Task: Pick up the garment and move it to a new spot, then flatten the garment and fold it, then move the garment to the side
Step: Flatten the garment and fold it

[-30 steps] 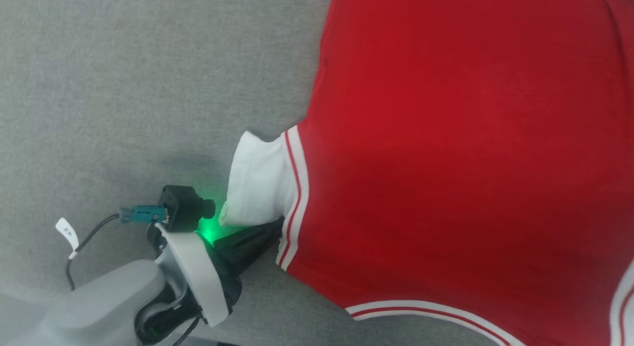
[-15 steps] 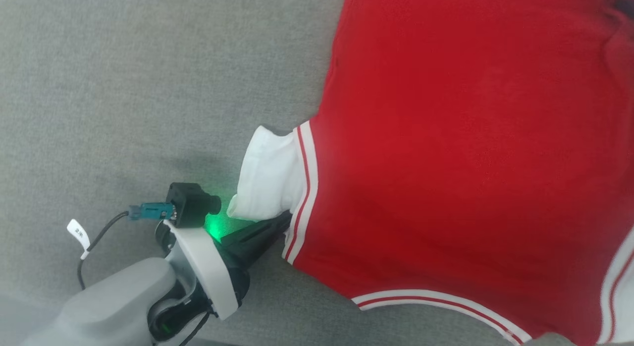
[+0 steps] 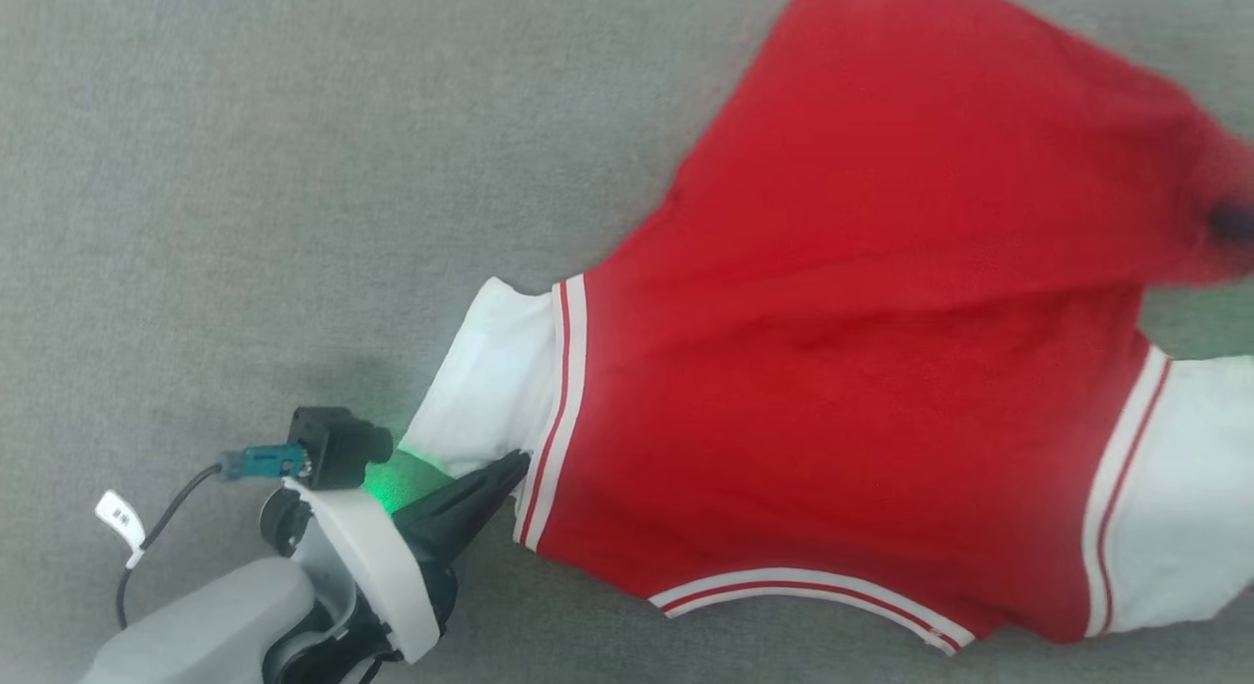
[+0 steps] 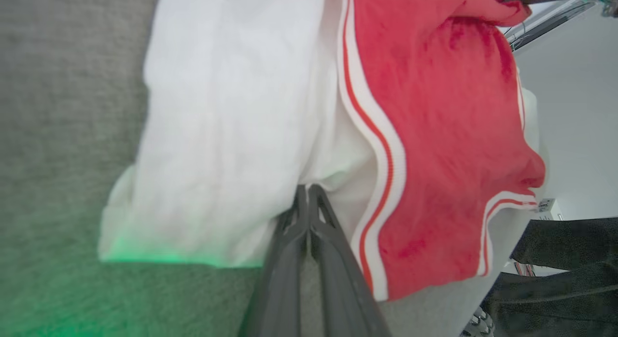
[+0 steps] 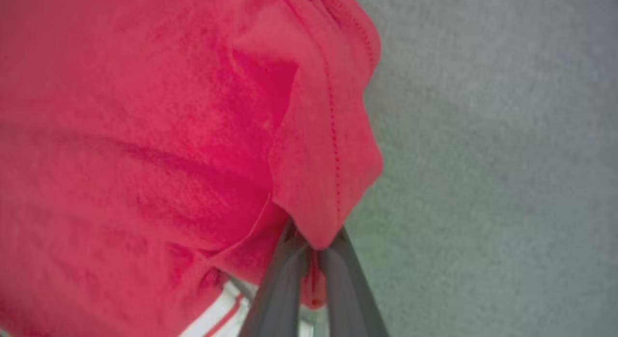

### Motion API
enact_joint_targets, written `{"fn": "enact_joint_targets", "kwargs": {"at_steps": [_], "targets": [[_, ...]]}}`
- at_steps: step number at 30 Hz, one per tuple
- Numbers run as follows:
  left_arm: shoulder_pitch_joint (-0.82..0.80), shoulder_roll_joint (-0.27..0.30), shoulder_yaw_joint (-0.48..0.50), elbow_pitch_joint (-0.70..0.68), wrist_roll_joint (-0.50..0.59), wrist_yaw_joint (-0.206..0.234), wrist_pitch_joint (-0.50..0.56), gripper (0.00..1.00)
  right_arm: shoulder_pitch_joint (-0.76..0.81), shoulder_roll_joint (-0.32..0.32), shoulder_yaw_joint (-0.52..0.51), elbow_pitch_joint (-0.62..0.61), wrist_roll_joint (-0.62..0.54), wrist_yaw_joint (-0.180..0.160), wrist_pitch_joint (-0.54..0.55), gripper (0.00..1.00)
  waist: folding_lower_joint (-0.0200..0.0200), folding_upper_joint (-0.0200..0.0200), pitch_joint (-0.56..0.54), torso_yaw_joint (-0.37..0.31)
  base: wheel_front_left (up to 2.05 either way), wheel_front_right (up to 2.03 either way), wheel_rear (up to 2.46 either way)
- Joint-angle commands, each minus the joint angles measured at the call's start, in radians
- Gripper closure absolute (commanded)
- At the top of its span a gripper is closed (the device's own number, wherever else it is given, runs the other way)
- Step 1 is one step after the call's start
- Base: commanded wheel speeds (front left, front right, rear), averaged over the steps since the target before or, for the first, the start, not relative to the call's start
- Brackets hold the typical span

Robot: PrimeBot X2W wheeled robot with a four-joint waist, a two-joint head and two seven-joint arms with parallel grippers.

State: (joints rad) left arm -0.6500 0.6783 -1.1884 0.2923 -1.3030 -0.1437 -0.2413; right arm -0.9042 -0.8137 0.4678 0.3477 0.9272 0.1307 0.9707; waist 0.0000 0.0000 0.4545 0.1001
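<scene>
The garment [image 3: 862, 370], a bright-red shirt with white sleeves and red-and-white striped trim, lies on the grey surface with its right corner lifted. My left gripper [image 3: 514, 464] is at the lower left of the head view, shut on the shirt's white sleeve [image 3: 490, 390] beside the striped cuff. The left wrist view shows its dark fingers [image 4: 289, 240] pressed together into the white cloth of the garment [image 4: 231, 110]. My right gripper [image 5: 311, 247] is shut on a folded red corner of the garment [image 5: 145, 134]. That pinched corner bunches at the right edge of the head view.
Grey felt-like surface [image 3: 245, 174] lies all around under the shirt. A green glow falls on it by the left wrist camera [image 3: 333, 447]. In the left wrist view a pale wall [image 4: 574, 110] and dark shapes show at the far right.
The right gripper has closed on the red corner. The shirt has been lifted at that corner and pulled taut, so its upper edge and right white sleeve now show. The head view has shifted.
</scene>
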Motion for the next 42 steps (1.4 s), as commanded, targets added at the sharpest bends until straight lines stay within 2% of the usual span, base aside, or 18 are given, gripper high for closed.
{"fn": "enact_joint_targets", "kwargs": {"at_steps": [1,6,7,13,19,24,29,31,32,36,42], "targets": [[0.022,-0.012,0.005,0.028,-0.018,0.024,-0.002,1.0,0.075,-0.031,-0.008,-0.044,0.031,0.0,-0.011,1.0,0.0,0.0,-0.033,-0.023,0.0,0.0,0.0],[0.05,0.014,0.017,0.008,-0.021,0.03,-0.01,1.0,0.282,-0.112,-0.035,-0.174,0.09,0.0,-0.023,1.0,0.0,0.0,-0.066,-0.056,0.0,0.0,0.0],[0.057,0.021,0.021,-0.002,-0.021,0.034,-0.011,1.0,0.367,-0.131,-0.051,-0.218,0.109,0.0,-0.03,1.0,0.0,0.0,-0.076,-0.067,0.0,0.0,0.0],[0.084,0.042,0.03,-0.024,-0.015,0.054,-0.014,1.0,0.601,-0.161,-0.092,-0.356,0.137,0.0,-0.028,1.0,0.0,0.0,-0.097,-0.092,0.0,0.0,0.0],[0.098,0.046,0.044,-0.038,-0.007,0.064,-0.019,1.0,0.781,-0.141,-0.112,-0.455,0.141,0.0,-0.001,1.0,0.0,0.0,-0.101,-0.095,0.0,0.0,0.0],[0.101,0.038,0.055,-0.044,0.003,0.069,-0.021,1.0,0.9,-0.084,-0.117,-0.526,0.117,0.0,0.017,1.0,0.0,0.0,-0.102,-0.088,0.0,0.0,0.0],[0.11,0.031,0.064,-0.043,0.009,0.07,-0.023,1.0,0.934,-0.022,-0.139,-0.552,0.073,0.0,-0.001,1.0,0.0,0.0,-0.109,-0.087,0.0,0.0,0.0],[0.114,0.03,0.066,-0.044,0.011,0.07,-0.023,1.0,0.934,-0.006,-0.165,-0.555,0.051,0.0,-0.02,0.38,0.0,0.0,-0.113,-0.089,0.0,0.0,0.0],[0.116,0.03,0.068,-0.045,0.011,0.07,-0.023,1.0,0.938,-0.002,-0.18,-0.56,0.048,0.0,-0.028,0.0,0.0,0.0,-0.116,-0.089,0.0,0.0,0.0],[0.121,0.031,0.076,-0.052,0.014,0.074,-0.024,1.0,0.952,-0.012,-0.276,-0.601,0.071,0.0,-0.038,0.0,0.0,0.0,-0.124,-0.094,0.0,0.0,0.0],[0.129,0.025,0.091,-0.082,0.04,0.082,-0.026,1.0,0.941,-0.038,-0.474,-0.676,0.127,0.0,-0.011,0.0,0.0,0.0,-0.125,-0.083,0.0,0.0,0.0]]}}
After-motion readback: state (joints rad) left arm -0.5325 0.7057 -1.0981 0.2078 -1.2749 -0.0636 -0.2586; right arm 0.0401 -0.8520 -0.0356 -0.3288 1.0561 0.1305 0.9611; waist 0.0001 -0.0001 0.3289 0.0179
